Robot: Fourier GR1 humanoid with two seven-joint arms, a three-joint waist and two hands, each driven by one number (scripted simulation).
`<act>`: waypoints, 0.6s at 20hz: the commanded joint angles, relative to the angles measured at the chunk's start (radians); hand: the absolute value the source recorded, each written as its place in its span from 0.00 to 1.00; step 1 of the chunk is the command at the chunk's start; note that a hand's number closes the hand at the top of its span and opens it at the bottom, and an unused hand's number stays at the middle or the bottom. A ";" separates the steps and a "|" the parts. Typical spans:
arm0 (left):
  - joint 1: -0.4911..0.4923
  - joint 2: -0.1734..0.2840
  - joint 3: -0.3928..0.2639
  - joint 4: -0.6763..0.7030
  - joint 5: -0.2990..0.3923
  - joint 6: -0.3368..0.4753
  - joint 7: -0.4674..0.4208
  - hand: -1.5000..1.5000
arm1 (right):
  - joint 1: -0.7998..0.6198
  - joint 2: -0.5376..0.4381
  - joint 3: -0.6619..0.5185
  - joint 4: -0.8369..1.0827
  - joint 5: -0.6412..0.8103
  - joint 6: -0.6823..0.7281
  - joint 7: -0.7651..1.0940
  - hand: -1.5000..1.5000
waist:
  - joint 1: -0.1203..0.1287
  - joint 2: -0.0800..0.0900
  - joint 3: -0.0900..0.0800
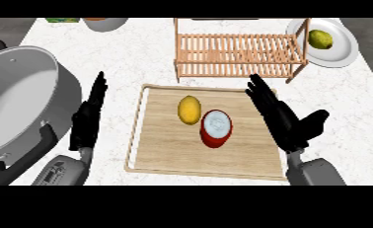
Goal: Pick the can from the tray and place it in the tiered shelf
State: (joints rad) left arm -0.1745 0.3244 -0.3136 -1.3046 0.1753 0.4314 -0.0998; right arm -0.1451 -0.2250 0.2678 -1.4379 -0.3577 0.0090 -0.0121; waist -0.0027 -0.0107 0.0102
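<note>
Tray [157, 158] as landmark: can [216, 129] on it, lemon [189, 109] touching can's left; tiered shelf [237, 49] behind; plate [342, 57] behind-right; pot [25, 94] left.

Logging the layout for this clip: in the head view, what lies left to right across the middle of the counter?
Large grey pot → left hand → yellow lemon → red can → right hand. The lemon and the can sit on the wooden tray.

1. The white marbled counter [146, 59] carries a wooden tray [167, 148] near the front.
2. Behind the tray stands a wooden tiered shelf [237, 49].
3. A white plate [342, 57] sits at the far right.
4. A large grey pot [29, 94] is at the left.
</note>
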 commanded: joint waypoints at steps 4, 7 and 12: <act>-0.035 0.048 0.087 -0.098 0.023 -0.017 0.044 0.50 | -0.197 0.054 0.020 -0.148 0.160 -0.229 0.169 1.00 | 0.010 0.004 -0.012; -0.007 0.023 0.091 -0.133 0.050 0.005 0.065 0.50 | -0.183 -0.061 -0.067 -0.042 0.382 -0.441 0.176 1.00 | -0.013 -0.011 -0.023; 0.127 0.119 0.147 -0.373 0.108 -0.062 0.182 0.50 | -0.158 0.124 -0.053 -0.243 0.231 -0.427 0.188 0.00 | 0.011 0.005 -0.010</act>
State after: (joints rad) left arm -0.1283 0.3962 -0.2028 -1.5434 0.2470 0.4011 0.0229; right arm -0.3234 -0.1106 0.2311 -1.5802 -0.1189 -0.4059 0.1684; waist 0.0099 -0.0079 -0.0007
